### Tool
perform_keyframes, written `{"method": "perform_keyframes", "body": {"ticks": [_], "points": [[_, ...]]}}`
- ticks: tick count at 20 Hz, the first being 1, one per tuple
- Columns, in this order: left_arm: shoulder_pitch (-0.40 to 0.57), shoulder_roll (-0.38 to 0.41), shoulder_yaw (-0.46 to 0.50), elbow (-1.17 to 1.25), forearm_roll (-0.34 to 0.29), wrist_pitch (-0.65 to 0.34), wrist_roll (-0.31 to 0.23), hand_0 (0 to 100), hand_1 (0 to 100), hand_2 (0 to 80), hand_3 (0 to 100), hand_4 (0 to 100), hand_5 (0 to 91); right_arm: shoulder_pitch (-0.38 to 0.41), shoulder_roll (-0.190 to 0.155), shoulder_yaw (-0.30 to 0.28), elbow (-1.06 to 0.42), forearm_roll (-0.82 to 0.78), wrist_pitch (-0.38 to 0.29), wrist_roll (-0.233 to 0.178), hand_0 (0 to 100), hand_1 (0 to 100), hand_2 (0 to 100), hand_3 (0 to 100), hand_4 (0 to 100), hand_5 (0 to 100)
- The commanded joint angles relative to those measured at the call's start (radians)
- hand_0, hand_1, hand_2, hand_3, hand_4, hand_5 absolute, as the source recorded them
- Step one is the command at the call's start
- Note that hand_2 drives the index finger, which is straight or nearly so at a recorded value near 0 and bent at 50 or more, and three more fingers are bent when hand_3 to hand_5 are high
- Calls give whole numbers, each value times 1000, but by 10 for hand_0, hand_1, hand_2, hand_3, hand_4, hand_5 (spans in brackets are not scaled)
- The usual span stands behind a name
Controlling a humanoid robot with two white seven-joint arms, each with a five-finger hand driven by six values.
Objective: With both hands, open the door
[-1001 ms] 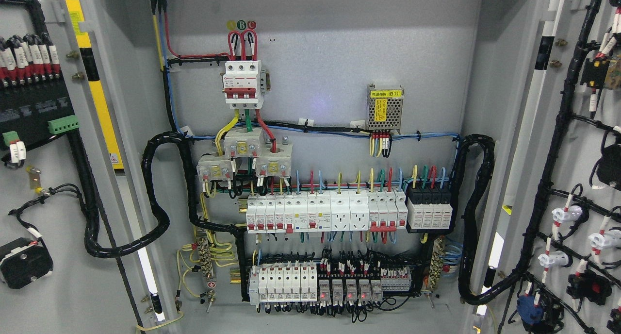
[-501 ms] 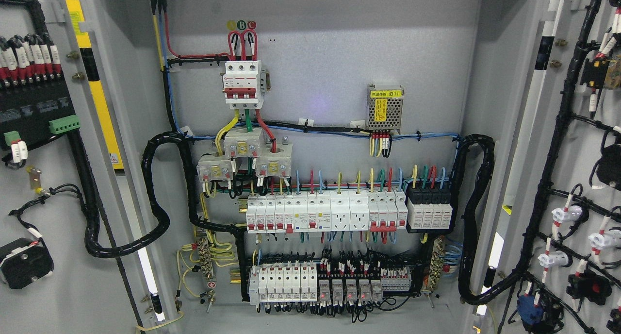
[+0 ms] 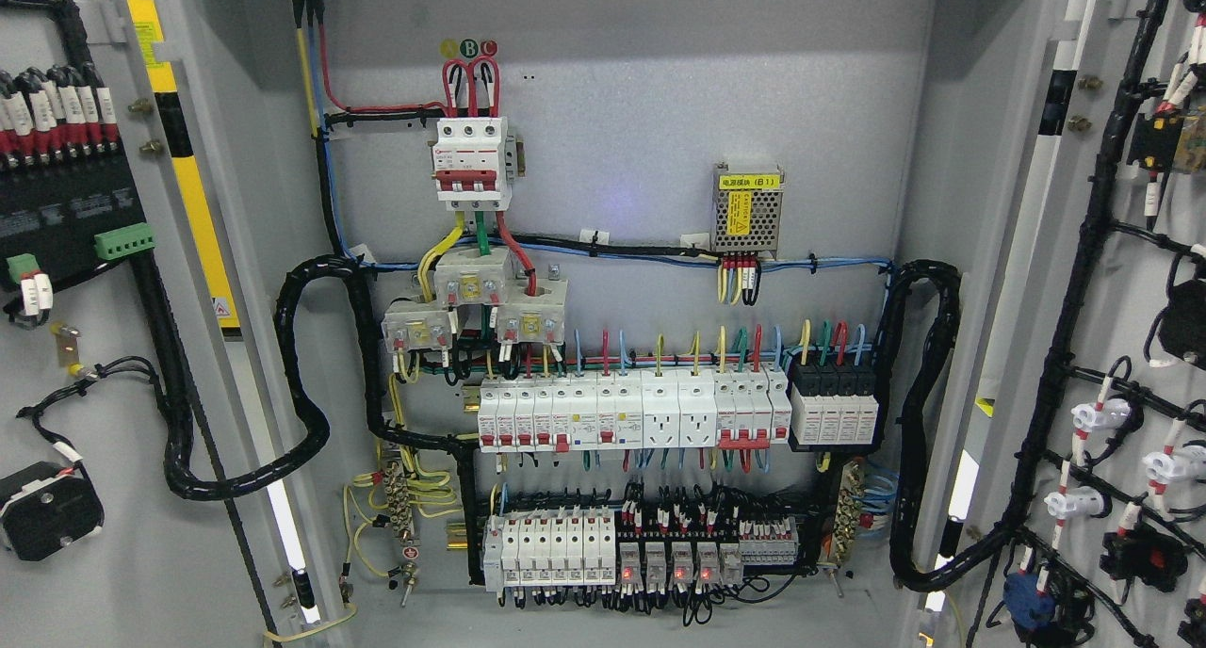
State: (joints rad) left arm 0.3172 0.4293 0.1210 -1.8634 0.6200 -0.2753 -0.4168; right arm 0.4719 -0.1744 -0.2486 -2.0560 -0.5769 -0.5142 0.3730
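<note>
Grey back panel (image 3: 641, 111), red-white breaker (image 3: 471, 163), breaker rows (image 3: 631, 414) mounted on it

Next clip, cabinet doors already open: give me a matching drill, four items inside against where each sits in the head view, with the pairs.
Items:
1. red-and-white main breaker
2. power supply module
3. green terminal block
4. blue pushbutton back

Places:
A. left door
B. back panel, upper left of centre
C. right door, bottom
D. back panel, right of centre

Pairs: 1-B, 2-D, 3-A, 4-C
</note>
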Motion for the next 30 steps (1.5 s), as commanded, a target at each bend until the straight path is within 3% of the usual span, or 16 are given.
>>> {"method": "perform_keyframes", "body": {"ticks": [1,5,11,14,18,22,30], "points": [[-17,-53,-349,-28,-144,1,64,0,0,0,79,0,0,-6,-14,107,16,37,8,-5,213,120,0,0,0,0],[-18,-99,-406,45,-180,1,121,0,0,0,85,0,0,-9,-11,161,33,106,10,-5,212,115,0,0,0,0],[-20,-164,-428,263,-189,1,124,0,0,0,97,0,0,-12,0,279,196,186,8,-2,213,105,0,0,0,0],[-20,-188,-446,386,-261,-2,125,0,0,0,99,0,0,-15,6,318,315,195,8,-3,213,102,0,0,0,0],[-24,-242,-440,545,-327,-13,125,0,0,0,106,0,0,-15,6,341,515,196,-1,-2,214,91,0,0,0,0],[-69,-291,-442,751,-332,-15,125,0,0,0,107,0,0,-16,7,376,787,196,-1,-3,215,89,0,0,0,0],[-182,-377,-437,1248,-335,-139,131,0,0,0,109,0,0,-85,98,381,1328,200,-7,7,215,77,0,0,0,0]]}}
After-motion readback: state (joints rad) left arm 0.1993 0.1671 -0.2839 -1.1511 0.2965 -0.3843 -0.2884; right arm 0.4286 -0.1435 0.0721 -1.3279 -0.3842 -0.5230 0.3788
